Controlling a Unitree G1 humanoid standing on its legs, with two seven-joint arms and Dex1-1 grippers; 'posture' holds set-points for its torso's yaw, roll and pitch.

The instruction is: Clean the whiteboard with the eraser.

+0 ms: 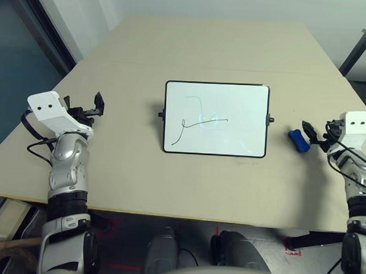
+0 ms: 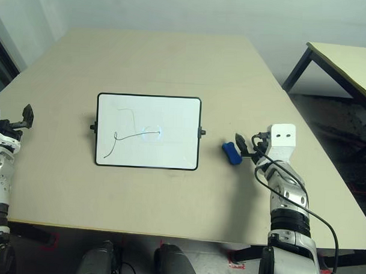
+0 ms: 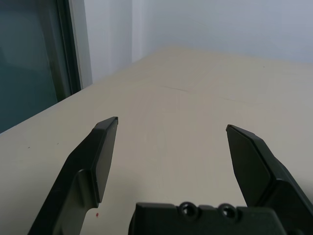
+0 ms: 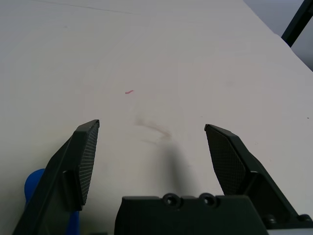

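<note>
Beige table [image 1: 234,48] carries the whiteboard [image 1: 216,119] at its middle, and the blue eraser [image 1: 298,141] lies to the right of the whiteboard, long axis pointing roughly away from the robot. Right gripper [image 2: 245,149], jaws wide and empty, is just beside the eraser on its far side from the whiteboard, so it is the nearer one; left gripper [image 1: 91,108], also wide, is well apart on the other side.

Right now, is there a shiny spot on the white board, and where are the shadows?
In the right eye view, a pale glare spot sits on the whiteboard near its dark scribble; in the left eye view it is fainter. In the right wrist view, a soft dark shadow lies on the table between the open fingers, and the blue eraser looks blurry.
</note>
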